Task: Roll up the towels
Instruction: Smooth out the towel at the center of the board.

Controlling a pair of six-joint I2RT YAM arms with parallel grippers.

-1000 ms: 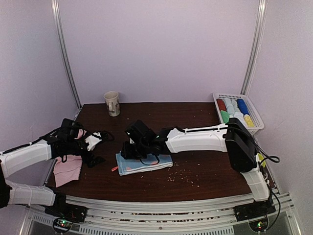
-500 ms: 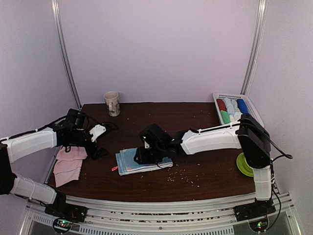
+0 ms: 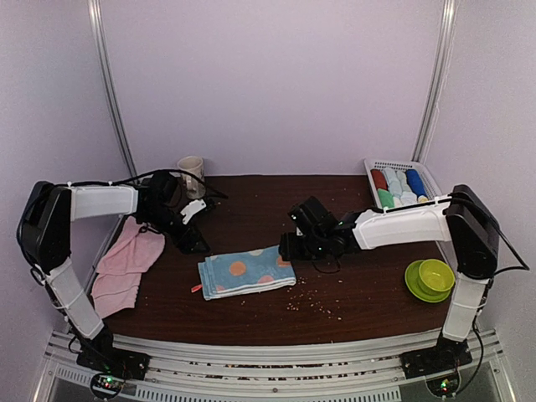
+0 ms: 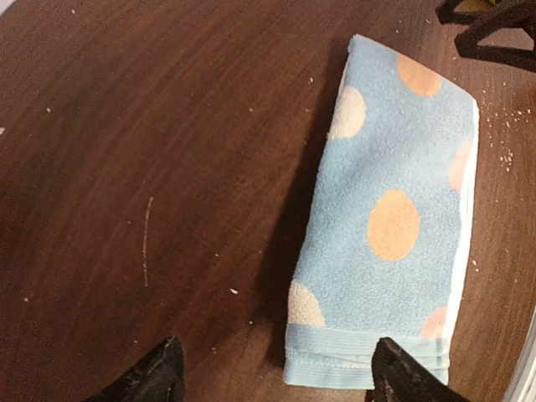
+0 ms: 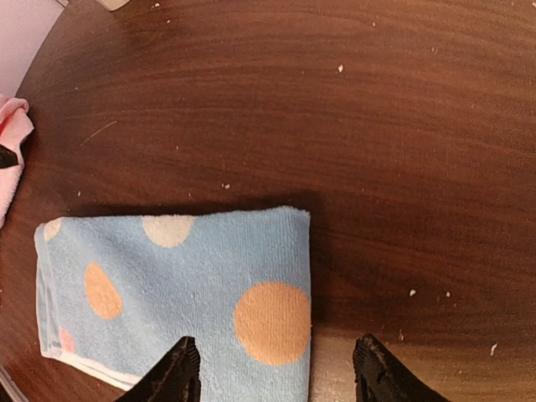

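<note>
— Where is the light-blue folded terry towel with orange and white dots (image 3: 247, 272)?
— Flat on the dark wooden desk (image 3: 360, 293), between the arms, unrolled. Left jaws and right jaws stand spread, empty, near its ends.
— The risk?
— Pinching only the top layer would likely unfold it; a loose start gives a slack roll.

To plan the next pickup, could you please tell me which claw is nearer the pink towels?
Left. The left claw hangs just right of the pink towels. The right claw is much farther right, beyond the blue towel.
</note>
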